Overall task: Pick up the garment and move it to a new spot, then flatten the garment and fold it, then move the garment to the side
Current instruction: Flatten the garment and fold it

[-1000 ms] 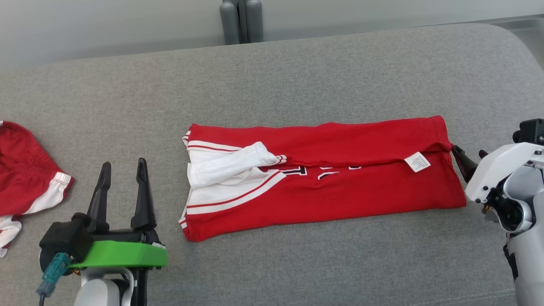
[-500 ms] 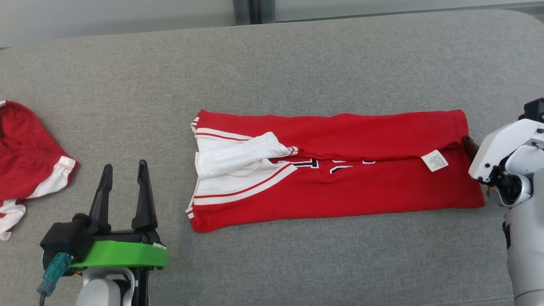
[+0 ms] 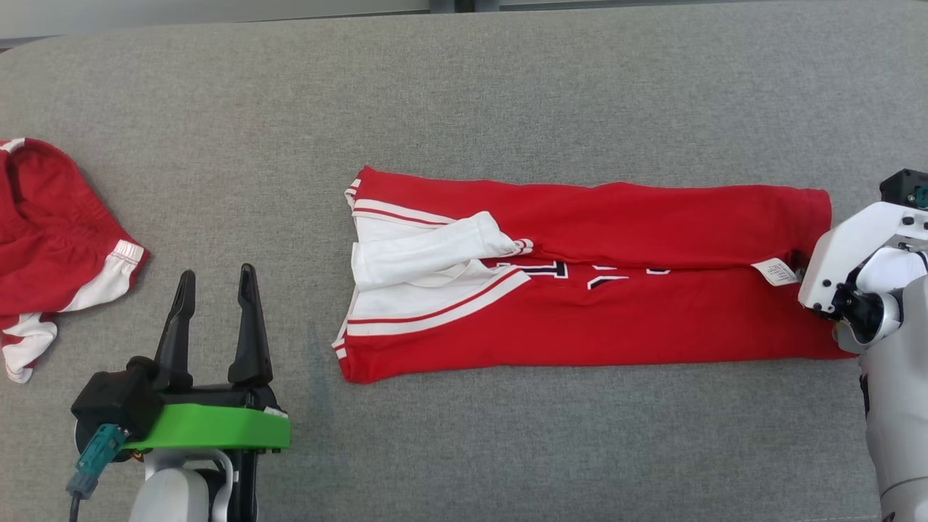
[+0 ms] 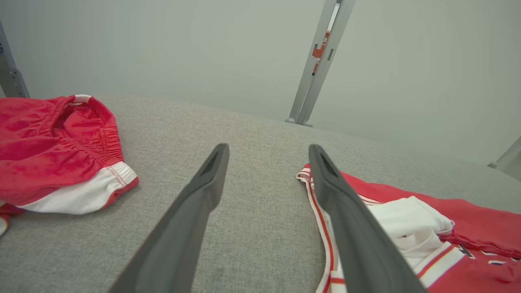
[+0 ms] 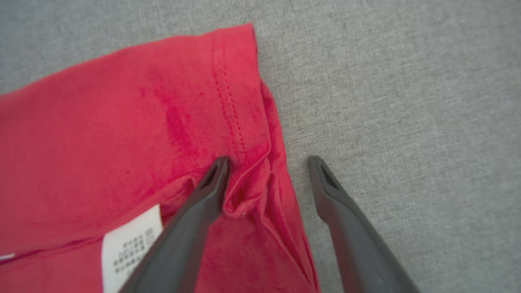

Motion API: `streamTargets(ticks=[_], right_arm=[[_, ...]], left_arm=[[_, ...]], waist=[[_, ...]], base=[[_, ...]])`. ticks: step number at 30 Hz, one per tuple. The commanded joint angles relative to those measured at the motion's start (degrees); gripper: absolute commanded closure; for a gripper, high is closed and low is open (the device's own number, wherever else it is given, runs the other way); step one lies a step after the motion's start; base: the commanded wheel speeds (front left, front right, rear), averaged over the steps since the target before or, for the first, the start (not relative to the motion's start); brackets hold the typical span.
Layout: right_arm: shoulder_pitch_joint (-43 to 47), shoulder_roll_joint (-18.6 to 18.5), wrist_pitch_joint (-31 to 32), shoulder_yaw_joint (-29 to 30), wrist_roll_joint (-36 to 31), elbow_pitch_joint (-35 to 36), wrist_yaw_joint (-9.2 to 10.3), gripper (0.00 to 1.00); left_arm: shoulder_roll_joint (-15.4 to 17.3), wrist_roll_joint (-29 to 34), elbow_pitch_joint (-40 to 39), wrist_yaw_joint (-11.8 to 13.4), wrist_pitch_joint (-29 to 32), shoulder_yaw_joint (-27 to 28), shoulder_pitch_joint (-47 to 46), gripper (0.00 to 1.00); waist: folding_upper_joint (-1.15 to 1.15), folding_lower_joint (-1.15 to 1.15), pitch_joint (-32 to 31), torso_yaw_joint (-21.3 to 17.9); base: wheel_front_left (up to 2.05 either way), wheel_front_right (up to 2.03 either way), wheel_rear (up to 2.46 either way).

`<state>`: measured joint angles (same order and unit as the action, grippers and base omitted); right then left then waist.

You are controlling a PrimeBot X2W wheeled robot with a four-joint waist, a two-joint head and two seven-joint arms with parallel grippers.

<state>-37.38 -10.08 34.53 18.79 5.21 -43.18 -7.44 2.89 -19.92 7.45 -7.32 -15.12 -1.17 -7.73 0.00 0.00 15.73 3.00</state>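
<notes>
The red jersey (image 3: 616, 319) lies folded lengthwise on the grey worktop (image 3: 507, 94), well apart from the red shorts (image 3: 51, 232). The left tool (image 3: 217, 274) stands released and empty between shorts and jersey. The right tool (image 5: 268, 162), also spread, straddles the hem at the end farthest from the shorts. The knit looks light and limp, so pinch all layers at that hem or it will likely sag open.
</notes>
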Motion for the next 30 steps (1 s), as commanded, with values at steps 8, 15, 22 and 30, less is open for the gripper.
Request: streamTargets(ticks=[8, 15, 22, 30], right_arm=[[3.03, 6.18, 5.40, -7.40, 6.76, -2.62, -0.42, 0.00], [4.31, 3.86, 5.70, -12.38, 10.38, 0.58, -0.41, 1.00], [4.13, -1.24, 2.68, -10.75, 8.41, 2.45, 0.07, 1.00], [3.67, -8.59, 0.83, -5.76, 2.61, 6.17, 0.03, 1.00]], left_arm=[[0.04, 0.35, -0.32, -0.23, -0.01, 0.07, -1.10, 0.00], [0.05, 0.09, -0.14, -0.23, -0.01, -0.09, -1.44, 0.00], [0.05, -0.18, 0.13, -0.24, -0.01, -0.30, -1.26, 0.00], [0.04, -0.03, 0.08, -0.24, -0.01, -0.08, 0.48, 0.00]], waist=[[0.00, 0.00, 0.45, 0.37], [0.00, 0.00, 0.59, 0.14], [0.00, 0.00, 0.29, -0.14], [0.00, 0.00, -1.57, -0.85]], base=[[0.00, 0.00, 0.00], [0.00, 0.00, 0.00], [0.00, 0.00, 0.00], [0.00, 0.00, 0.00]])
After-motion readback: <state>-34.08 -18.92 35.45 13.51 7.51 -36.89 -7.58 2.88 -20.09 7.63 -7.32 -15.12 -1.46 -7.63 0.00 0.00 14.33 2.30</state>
